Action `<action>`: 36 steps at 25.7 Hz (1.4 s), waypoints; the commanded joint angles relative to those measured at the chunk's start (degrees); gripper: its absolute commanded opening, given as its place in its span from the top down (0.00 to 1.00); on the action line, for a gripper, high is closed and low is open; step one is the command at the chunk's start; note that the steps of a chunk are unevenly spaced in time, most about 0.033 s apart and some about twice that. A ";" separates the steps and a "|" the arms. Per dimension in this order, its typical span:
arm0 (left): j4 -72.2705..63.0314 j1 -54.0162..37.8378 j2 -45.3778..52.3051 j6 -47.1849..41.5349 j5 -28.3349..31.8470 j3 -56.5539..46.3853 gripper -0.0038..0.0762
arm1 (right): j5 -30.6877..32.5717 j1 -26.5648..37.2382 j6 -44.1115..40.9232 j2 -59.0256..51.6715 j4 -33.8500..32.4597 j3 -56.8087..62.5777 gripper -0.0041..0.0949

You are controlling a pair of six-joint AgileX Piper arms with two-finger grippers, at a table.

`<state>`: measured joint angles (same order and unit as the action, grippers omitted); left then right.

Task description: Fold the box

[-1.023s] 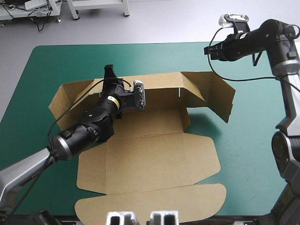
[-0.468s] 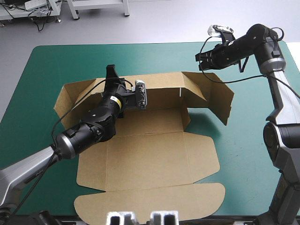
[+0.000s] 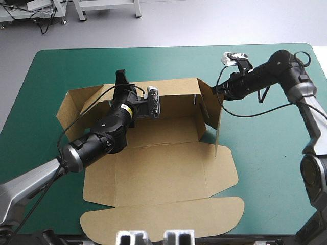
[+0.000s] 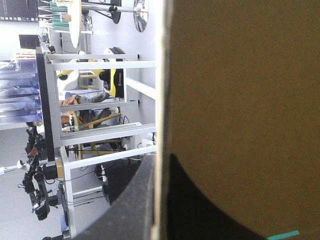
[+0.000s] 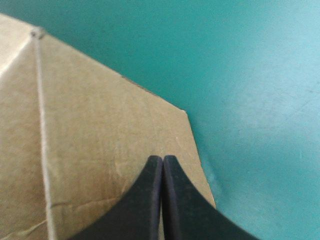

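Lying at middle of teal-green cover (image 3: pixel 61 66), brown box (image 3: pixel 168 173): floor and lid (image 3: pixel 163 219) flat toward near edge, back wall (image 3: pixel 176 92) raised. Left arm (image 3: pixel 97 143) stretches across box's left part and hides it there. Left gripper (image 3: pixel 121 80) clamped on top edge of back wall, board between black fingers. Right gripper (image 5: pixel 163 165) with fingers pressed together, nothing between, tip on right side flap (image 3: pixel 218 120). Earlier this flap leaned outward over cover; now stands almost upright. Right gripper came lower, nearer box. Left gripper same place.
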<state>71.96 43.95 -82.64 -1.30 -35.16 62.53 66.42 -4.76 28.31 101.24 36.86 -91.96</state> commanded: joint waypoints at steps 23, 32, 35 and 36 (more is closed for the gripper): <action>-0.47 0.25 1.88 1.30 -2.02 2.23 0.95 | -31.34 -8.60 51.47 -23.18 27.38 38.90 0.65; -1.57 0.25 1.77 1.30 -0.98 2.23 0.95 | -27.67 -8.60 62.00 -23.07 29.69 38.80 0.22; -1.57 0.25 1.46 1.30 -0.25 2.23 0.93 | -28.39 -8.60 62.97 -22.64 33.80 38.80 0.22; -1.57 0.25 1.16 0.97 -0.25 2.23 0.93 | -28.98 -8.60 62.97 -22.35 34.69 38.80 0.22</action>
<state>68.45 43.95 -82.70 0.00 -36.51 62.60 37.92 -13.34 89.61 80.14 65.66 -51.68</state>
